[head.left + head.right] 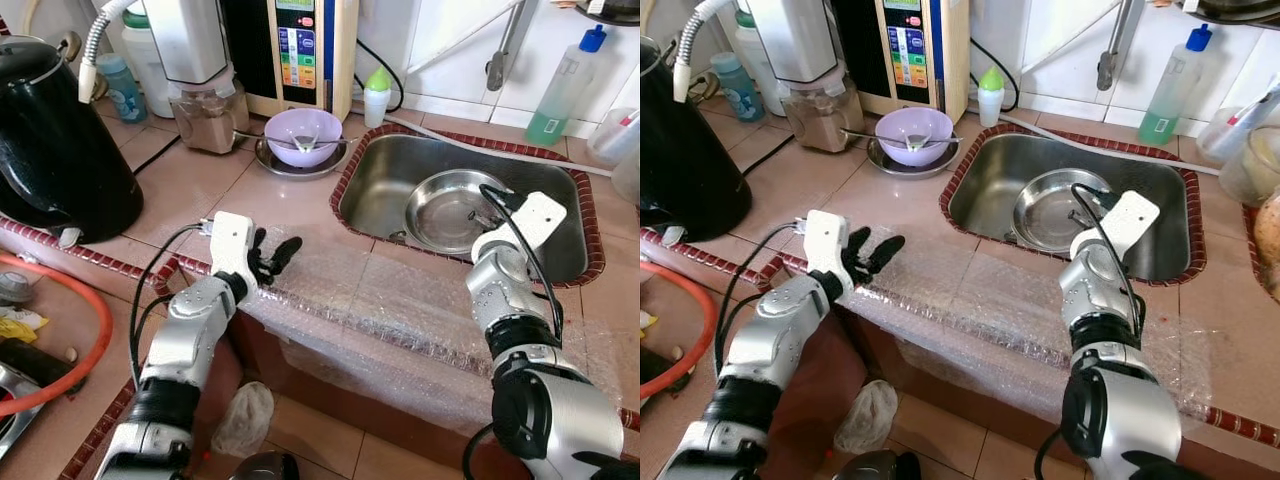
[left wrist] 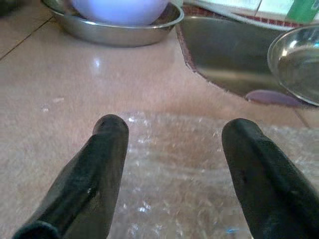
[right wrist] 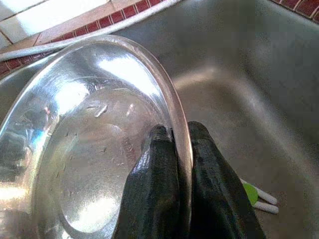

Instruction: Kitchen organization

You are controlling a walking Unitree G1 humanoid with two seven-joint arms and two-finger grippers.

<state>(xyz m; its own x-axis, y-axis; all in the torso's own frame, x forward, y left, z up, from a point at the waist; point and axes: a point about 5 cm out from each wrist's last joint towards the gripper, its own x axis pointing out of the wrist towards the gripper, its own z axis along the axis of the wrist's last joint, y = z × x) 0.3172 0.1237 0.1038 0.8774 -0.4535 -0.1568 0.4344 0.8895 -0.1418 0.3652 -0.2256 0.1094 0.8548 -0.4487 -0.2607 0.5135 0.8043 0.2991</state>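
A steel bowl (image 1: 437,212) lies tilted in the sink (image 1: 362,168). My right gripper (image 1: 485,213) reaches down into the sink and is shut on the bowl's rim; the right wrist view shows the rim (image 3: 182,144) pinched between both black fingers (image 3: 154,169). My left gripper (image 1: 272,250) hovers open just above a sheet of bubble wrap (image 1: 400,300) on the counter's front edge, with nothing between its fingers (image 2: 107,149). Behind it a purple bowl (image 1: 303,135) with a spoon sits in a steel dish (image 1: 288,166).
A big black pot (image 1: 55,140) stands at the left. A blender jar (image 1: 205,115), a water machine (image 1: 300,50) and a small green-capped bottle (image 1: 376,97) line the back wall. A green soap bottle (image 1: 562,90) is behind the sink. An orange hose (image 1: 95,330) loops low left.
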